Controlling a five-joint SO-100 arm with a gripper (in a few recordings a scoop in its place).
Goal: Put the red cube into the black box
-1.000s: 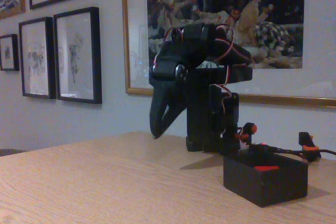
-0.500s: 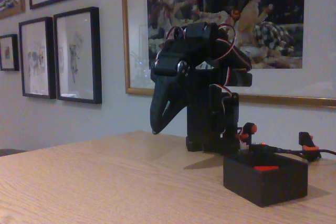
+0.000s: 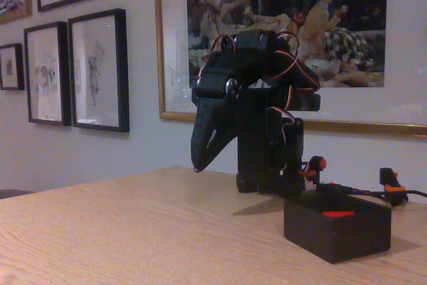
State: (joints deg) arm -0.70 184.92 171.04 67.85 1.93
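The red cube (image 3: 337, 213) lies inside the black box (image 3: 337, 229) on the tabletop (image 3: 133, 231). The claw (image 3: 199, 165) hangs empty, slightly parted, well left. We judge remaining risk slight: cables snagging the box.

The black box (image 3: 337, 233) sits on the wooden desk (image 3: 133, 231) and serves as the landmark. Inside it, near its right side, the top face of the red cube (image 3: 337, 213) shows just above the near wall. Behind the box and to its left stands the black arm's base (image 3: 270, 158), folded over itself with red and white wires looped on top. The claw (image 3: 199, 165) hangs up and to the left of the box, tips pointing down above the desk, apparently nearly closed and holding nothing, though the dim light blurs it. Framed pictures (image 3: 99, 70) hang on the wall behind.
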